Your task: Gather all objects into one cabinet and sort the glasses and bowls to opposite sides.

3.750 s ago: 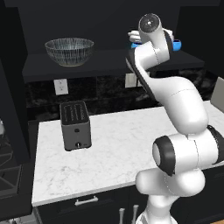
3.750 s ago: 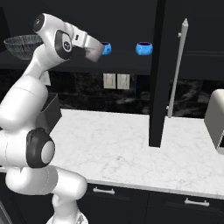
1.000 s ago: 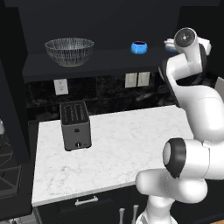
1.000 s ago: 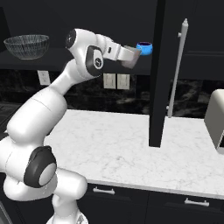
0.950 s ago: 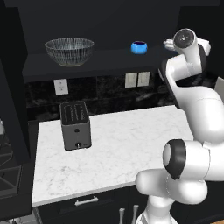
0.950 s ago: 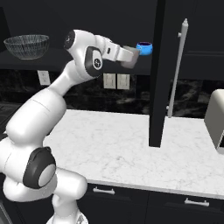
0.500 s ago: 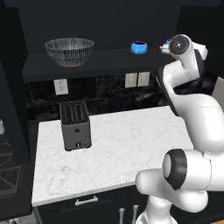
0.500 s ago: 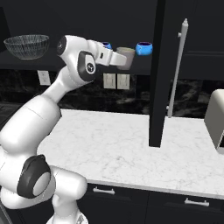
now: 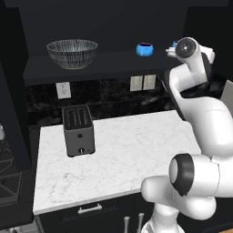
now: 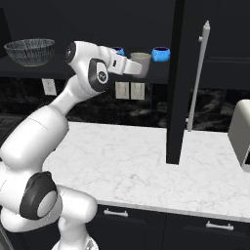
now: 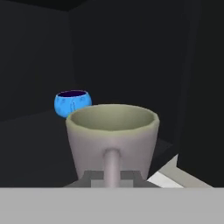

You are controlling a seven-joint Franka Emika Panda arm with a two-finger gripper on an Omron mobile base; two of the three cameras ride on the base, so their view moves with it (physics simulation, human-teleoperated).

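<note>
My gripper is shut on the small beige cup, held upright at shelf height in front of the black cabinet's dark shelf. In the hand view the cup sits close, with its handle down its front. A blue bowl stands on the shelf just right of the cup, seen beyond it in the hand view. Another blue bowl peeks from behind my wrist. The wide clear ribbed bowl rests at the shelf's left end.
The tall open cabinet door with its white bar handle hangs just right of the cup. A black toaster stands on the white marble counter. A pale appliance sits at the counter's right edge.
The hand has drawn the cup left and slightly down, away from the right-hand blue bowl. The grip stays shut. The bowls have not moved.
</note>
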